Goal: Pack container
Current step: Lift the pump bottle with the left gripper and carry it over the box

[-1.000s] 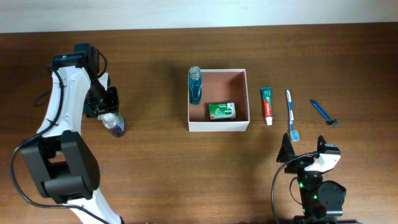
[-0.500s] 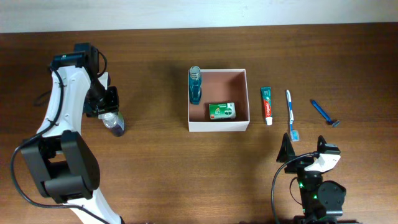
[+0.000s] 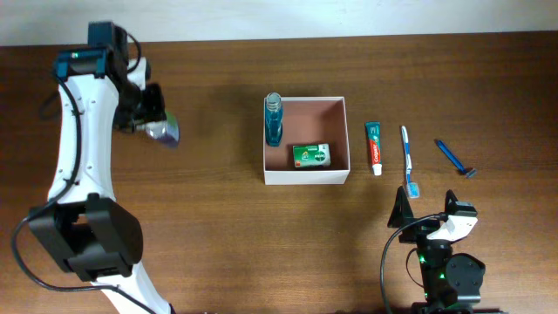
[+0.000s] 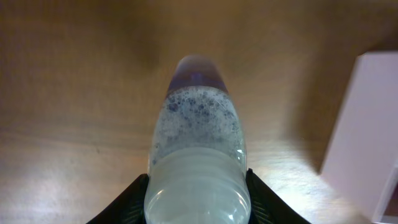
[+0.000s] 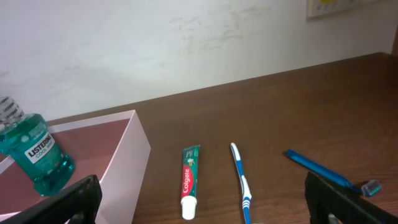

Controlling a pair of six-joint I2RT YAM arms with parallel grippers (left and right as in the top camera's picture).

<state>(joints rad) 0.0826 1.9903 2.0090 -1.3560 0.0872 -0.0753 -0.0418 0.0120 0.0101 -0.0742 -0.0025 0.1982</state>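
Currently, your left gripper (image 3: 150, 122): pinching a clear bottle (image 4: 198, 143) with a whitish cap, left of the container and well apart from it.
Your right gripper (image 3: 426, 212): spread wide, holding nothing, near the tabletop's (image 3: 218, 244) front edge.
Container (image 3: 305, 177): mid-tabletop, holding a blue mouthwash bottle (image 3: 274, 119) and a green box (image 3: 310, 155).
Right of it: toothpaste (image 3: 374, 146), toothbrush (image 3: 408, 161), razor (image 3: 455, 158).

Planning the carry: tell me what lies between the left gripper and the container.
Only bare tabletop, seen overhead, between the left gripper, shut on a bottle, and the container.

The left hand (image 4: 198, 202) grips a foamy bottle (image 4: 198, 140) well left of the container (image 4: 367, 124).
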